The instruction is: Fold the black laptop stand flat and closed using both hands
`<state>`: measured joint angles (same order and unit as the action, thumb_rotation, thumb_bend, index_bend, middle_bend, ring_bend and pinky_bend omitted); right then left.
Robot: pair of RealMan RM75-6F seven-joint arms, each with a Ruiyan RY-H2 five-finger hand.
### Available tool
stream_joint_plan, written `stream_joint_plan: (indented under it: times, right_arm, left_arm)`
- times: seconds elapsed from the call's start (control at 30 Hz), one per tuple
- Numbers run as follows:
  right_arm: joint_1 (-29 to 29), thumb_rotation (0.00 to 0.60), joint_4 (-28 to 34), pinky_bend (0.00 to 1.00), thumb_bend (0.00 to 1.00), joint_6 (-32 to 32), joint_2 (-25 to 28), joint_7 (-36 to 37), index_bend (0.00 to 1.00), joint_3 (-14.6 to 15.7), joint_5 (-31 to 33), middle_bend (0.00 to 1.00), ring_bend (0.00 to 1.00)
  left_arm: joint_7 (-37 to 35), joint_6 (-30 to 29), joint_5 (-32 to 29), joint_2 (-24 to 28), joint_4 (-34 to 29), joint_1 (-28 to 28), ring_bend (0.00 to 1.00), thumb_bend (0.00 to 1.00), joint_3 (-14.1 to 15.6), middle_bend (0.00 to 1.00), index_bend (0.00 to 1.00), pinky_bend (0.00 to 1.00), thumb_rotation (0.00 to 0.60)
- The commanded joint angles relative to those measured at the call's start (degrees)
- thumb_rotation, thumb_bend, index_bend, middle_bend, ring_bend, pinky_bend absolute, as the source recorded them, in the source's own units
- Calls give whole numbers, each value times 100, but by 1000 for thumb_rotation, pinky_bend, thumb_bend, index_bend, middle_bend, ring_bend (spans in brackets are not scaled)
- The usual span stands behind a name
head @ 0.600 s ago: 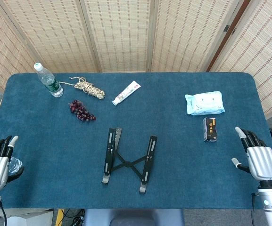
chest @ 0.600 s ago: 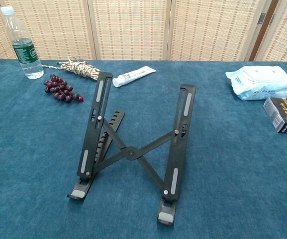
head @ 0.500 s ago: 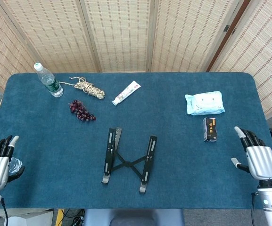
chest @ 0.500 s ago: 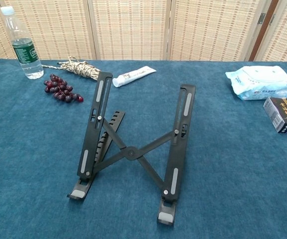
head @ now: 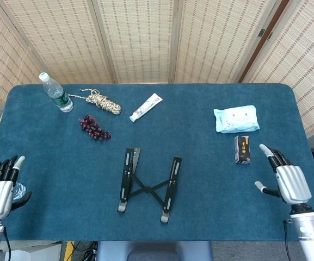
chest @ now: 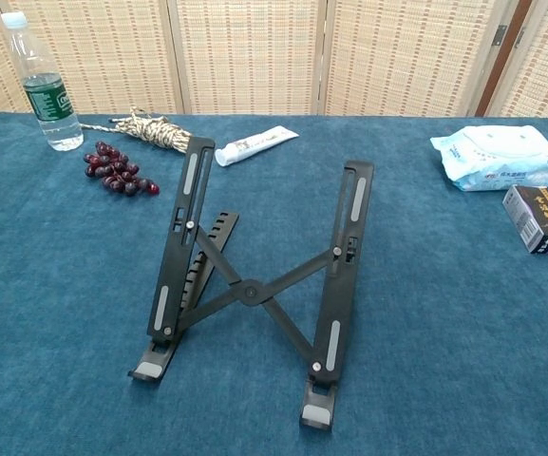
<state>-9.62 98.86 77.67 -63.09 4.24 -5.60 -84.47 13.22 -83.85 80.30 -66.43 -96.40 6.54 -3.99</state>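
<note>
Laptop stand (head: 148,185) unfolded (untouched) between left hand (head: 0,184) and right hand (head: 287,178).

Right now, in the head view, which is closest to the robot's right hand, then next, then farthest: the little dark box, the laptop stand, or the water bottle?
From the right hand:
1. Little dark box, just to its left, on the table's right side.
2. Laptop stand, in the middle, near the front edge.
3. Water bottle, far back-left corner.

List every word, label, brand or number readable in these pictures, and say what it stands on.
No text can be read with certainty.
Water bottle: green label, print too small.
Toothpaste tube: red and dark print, blurred.
Wet wipes pack: small print, unreadable.
Small black box: gold characters and a white strip, too blurred.
Black laptop stand: no markings seen.
</note>
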Motion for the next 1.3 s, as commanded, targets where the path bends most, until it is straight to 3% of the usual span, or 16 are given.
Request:
stream_joint_plan:
  times: [0.03, 0.3, 0.5, 0.6, 1.3]
  right_arm:
    - [-390, 600, 324, 334, 110, -671, 245, 986, 18, -22, -98, 124, 117]
    - [-1112, 600, 456, 201, 116, -1740, 410, 3467, 0, -62, -362, 23, 2]
    - [-1554, 600, 224, 199, 123, -2029, 151, 5343, 0, -90, -652, 14, 0]
    - [-1751, 600, 65, 199, 123, -2127, 11, 5933, 0, -68, -765, 14, 0]
    - [-2603, 600, -1229, 199, 116, -2512, -1313, 7547, 0, 31, -604, 18, 0]
  left_arm:
    - [-9, -10, 13, 14, -26, -6, 30, 227, 6, 38, 0, 0, 600]
    - [-72, -71, 85, 97, -126, -58, 30, 227, 50, 38, 0, 0, 600]
    - [-101, -57, 125, 125, -168, -57, 30, 228, 70, 38, 0, 0, 600]
    - [-116, -53, 143, 145, -189, -58, 30, 228, 77, 38, 0, 0, 600]
    - [-147, 64, 159, 179, -222, -36, 30, 227, 132, 38, 0, 0, 600]
